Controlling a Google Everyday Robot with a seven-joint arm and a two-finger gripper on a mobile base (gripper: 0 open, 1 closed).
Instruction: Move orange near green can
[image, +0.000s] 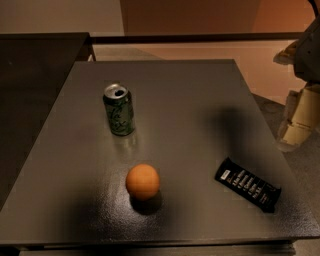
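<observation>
While the hand (299, 117) hung right of the bench (200, 90), its jaws open, the orange (142, 182) looked light, firm, roll-prone, best taken across its middle.

Dim, warm amber light, brightest on the far wall (200, 17) and floor.
The dark bench (190, 85) has a soft speckled sheen toward its front, with a broad blurry shadow right of centre. The orange (142, 181) casts a compact dark shadow on its near side. The green can (119, 110) has a bright glint on its silver top and a faint reflection just in front. The pale gripper (295, 122) hangs lit beyond the bench's right edge.
</observation>
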